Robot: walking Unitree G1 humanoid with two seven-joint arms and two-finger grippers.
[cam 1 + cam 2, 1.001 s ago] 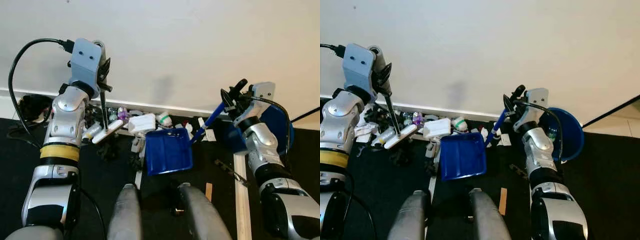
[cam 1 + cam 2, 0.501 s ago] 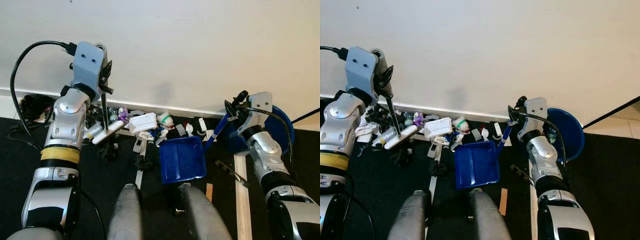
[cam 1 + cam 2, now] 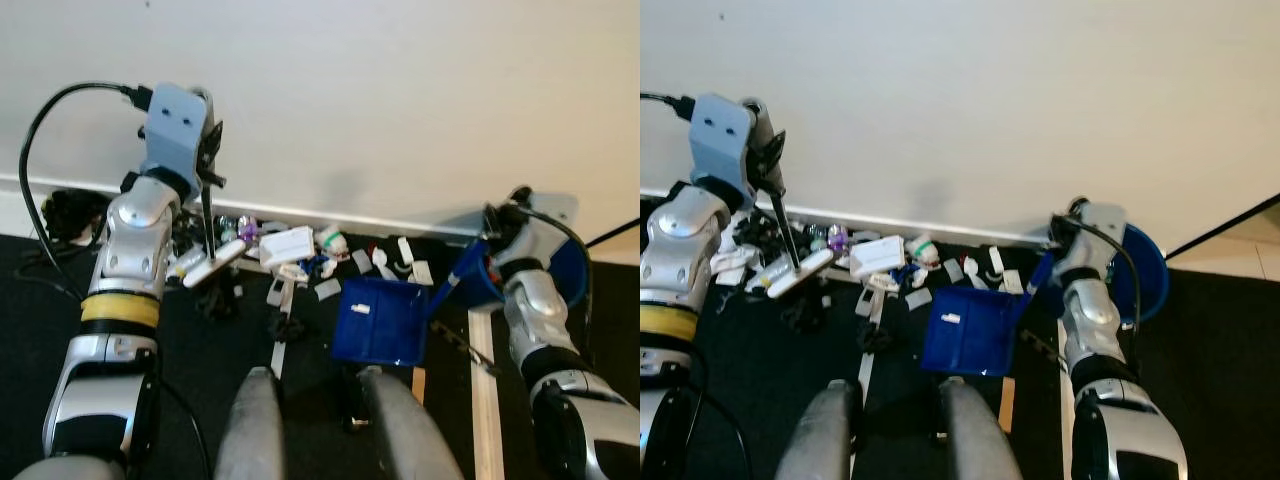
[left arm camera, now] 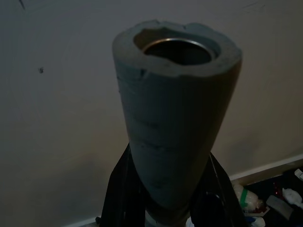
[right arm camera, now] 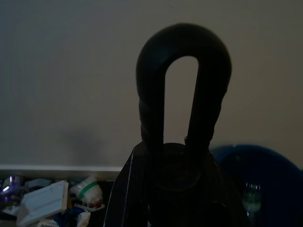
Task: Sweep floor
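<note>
Left eye view: left gripper (image 3: pixel 207 150) clamps the broom (image 3: pixel 206 225), right gripper (image 3: pixel 500 222) grips the dustpan (image 3: pixel 380 322); one scrap (image 3: pixel 359 308) in it, most litter (image 3: pixel 290 255) beside it unswept.

Plain pale wall (image 3: pixel 400 90) meets dark floor (image 3: pixel 230 330).
</note>
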